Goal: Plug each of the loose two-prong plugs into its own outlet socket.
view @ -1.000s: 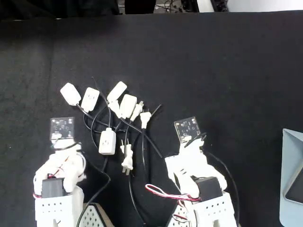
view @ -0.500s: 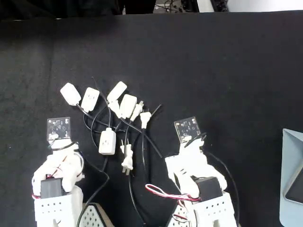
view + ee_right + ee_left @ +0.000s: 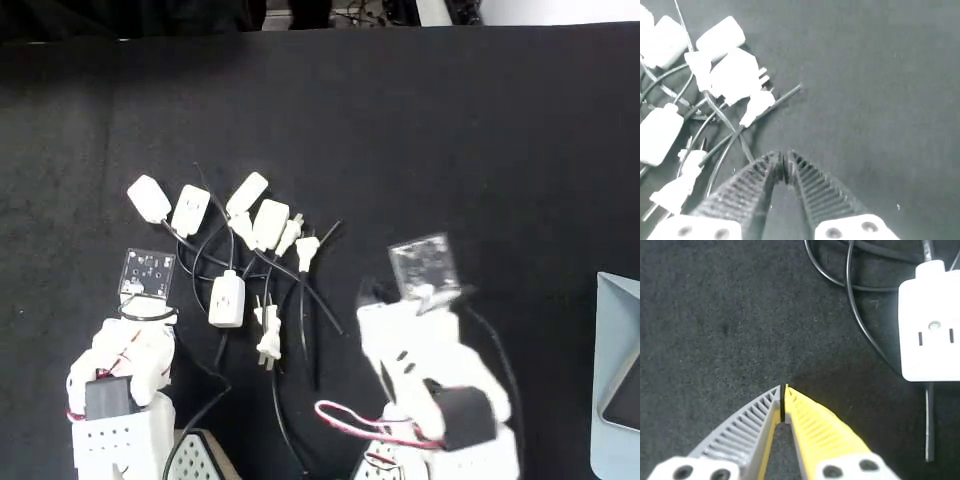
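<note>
Five sockets and some loose plugs lie tangled on the mat in the high view; in the last second the left arm swung its wrist toward the nearest socket and the right arm lifted and shifted right, so both are only repositioning, no pick started. Left wrist: left gripper pinched closed on nothing over bare mat, one socket near its tips. Right wrist: right gripper likewise closed, empty, a plug ahead of it but apart, so both need to open first.
</note>
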